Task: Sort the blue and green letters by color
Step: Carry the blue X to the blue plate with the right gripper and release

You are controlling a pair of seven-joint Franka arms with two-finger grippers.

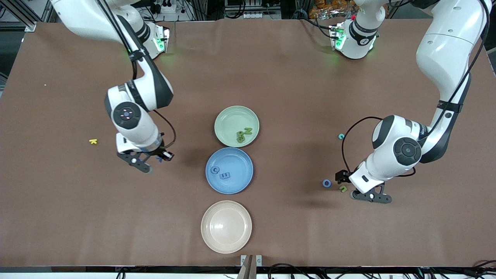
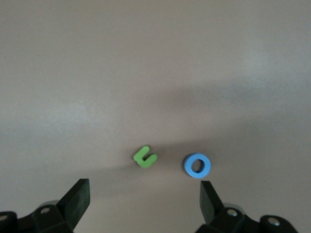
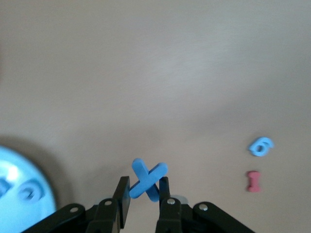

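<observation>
Two grippers are up in the air. Your right gripper (image 3: pixel 144 191) pinches the blue X (image 3: pixel 147 179) over bare table, toward the right arm's end from the blue plate (image 1: pixel 217 185). Your left gripper (image 2: pixel 144 200) hangs with fingers spread wide above the green u (image 2: pixel 145 156), which lies just beside the blue O (image 2: pixel 197 165). You can see G and E in the blue plate, and green letters in the green plate (image 1: pixel 228 118).

I read the table (image 1: pixel 271 77) as plain brown. Three plates in a row: pale green plate (image 1: pixel 232 118), blue plate (image 1: pixel 236 182), cream plate (image 1: pixel 226 226). Olive-green letters (image 1: pixel 244 134) on the green one; mid-blue letters (image 1: pixel 220 173) on the blue. Blue X (image 3: pixel 148 179), blue O (image 2: pixel 197 165), green u (image 2: pixel 145 156), blue 9 (image 3: pixel 261 146), red piece (image 3: pixel 252 180), yellow K (image 1: pixel 93 141).
</observation>
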